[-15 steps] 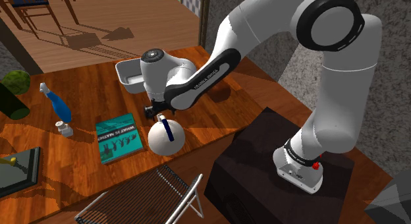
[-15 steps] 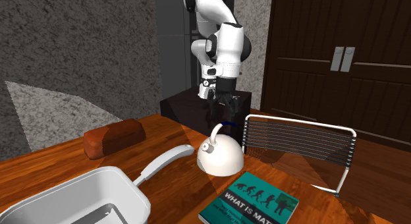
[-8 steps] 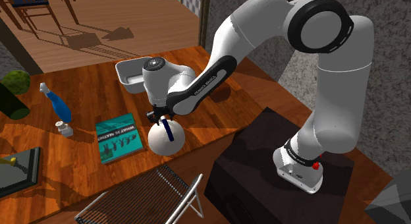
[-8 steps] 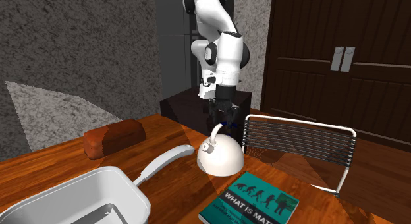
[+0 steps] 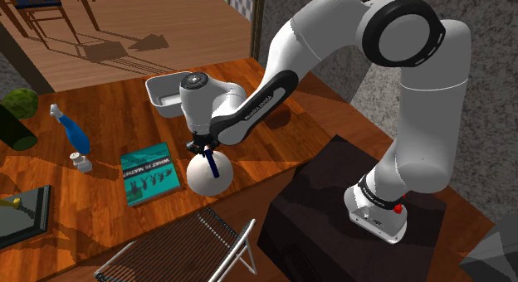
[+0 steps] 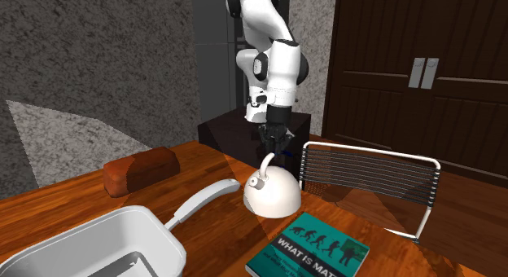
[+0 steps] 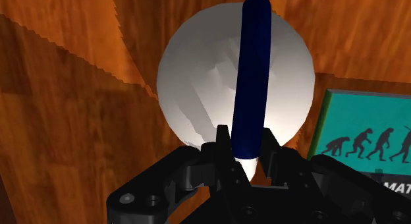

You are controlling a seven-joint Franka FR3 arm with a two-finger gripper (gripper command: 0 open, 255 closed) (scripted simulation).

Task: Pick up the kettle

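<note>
The white dome-shaped kettle [image 5: 207, 176] [image 6: 273, 194] [image 7: 204, 84] stands on the reddish-brown wooden table [image 5: 108, 114] [image 6: 65, 202] [image 7: 66, 124], near the edge that faces the dark box stand [image 5: 349, 214]. Its body is smooth, round and plain white, wide at the base and narrowing upward. A slim, dark blue, rod-like handle [image 5: 213, 164] [image 7: 253, 71] arches over the top. In the wrist view this handle runs straight across the middle of the dome, and it turns white at the end nearest the fingers. In the second exterior view a short white spout sits on the side of the dome.

The all-black two-finger gripper [image 5: 202, 148] [image 6: 273, 147] [image 7: 247, 153] points down directly above the kettle. In the wrist view its fingers [image 7: 224, 145] press against the blue handle from both sides and pinch it near one end. The kettle's base rests on the wood.

A teal paperback book with a row of evolving figures on its cover [image 5: 149, 174] [image 6: 319, 251] [image 7: 365, 143] lies flat just beside the kettle, not touching it. A white rectangular pan with a long handle [image 5: 162, 94] [image 6: 98, 243] sits farther along the table. A metal chair with a wire back [image 5: 191, 243] [image 6: 370, 182] stands at the table edge close to the kettle.
</note>
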